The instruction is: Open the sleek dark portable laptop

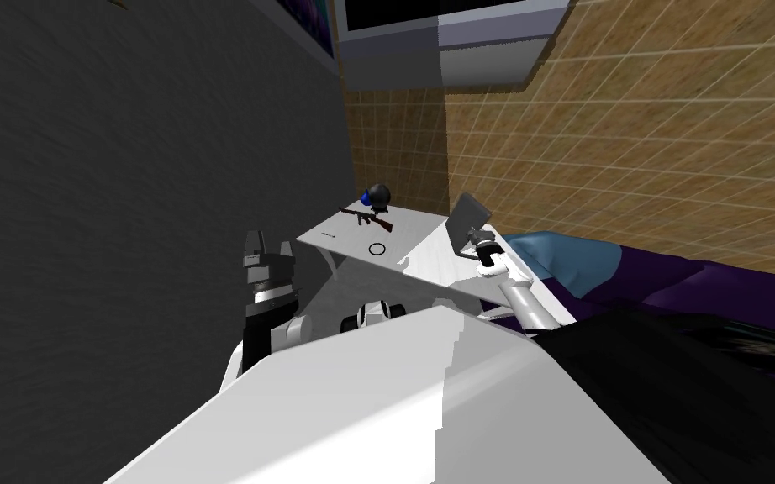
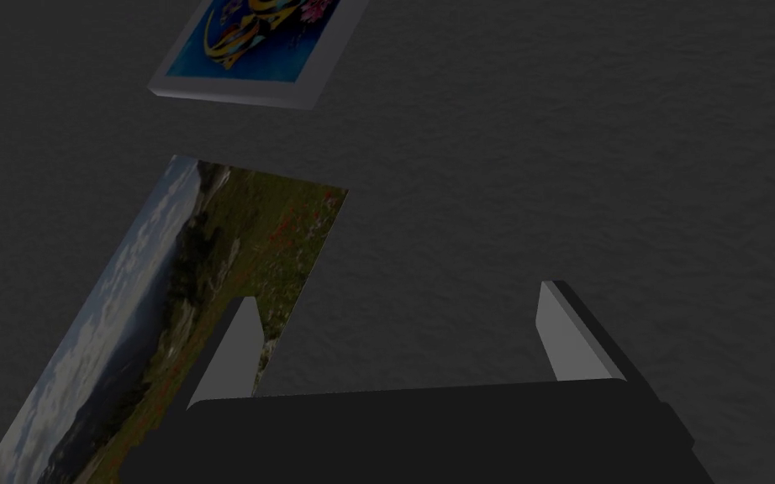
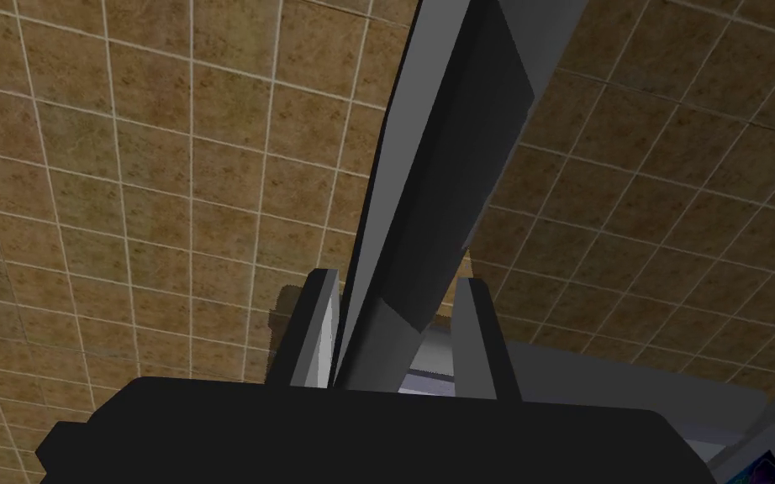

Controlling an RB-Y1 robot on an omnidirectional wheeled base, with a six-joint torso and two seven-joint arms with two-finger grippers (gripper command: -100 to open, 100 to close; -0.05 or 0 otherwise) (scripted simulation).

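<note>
At the left of the head view, the left gripper [image 1: 268,245] hangs beside the dark wall with its jaws spread and empty, well apart from the work. Toward the middle lies the white counter [image 1: 415,231], carrying a toy rifle [image 1: 367,218] and a small ring [image 1: 376,248]. On its right edge stands the laptop [image 1: 467,217], its lid raised steeply. The right gripper [image 3: 396,279] pinches that lid's edge, and the grey panel runs lengthwise up and away from between the jaws. The right arm looks the one to swing it further about the hinge.
</note>
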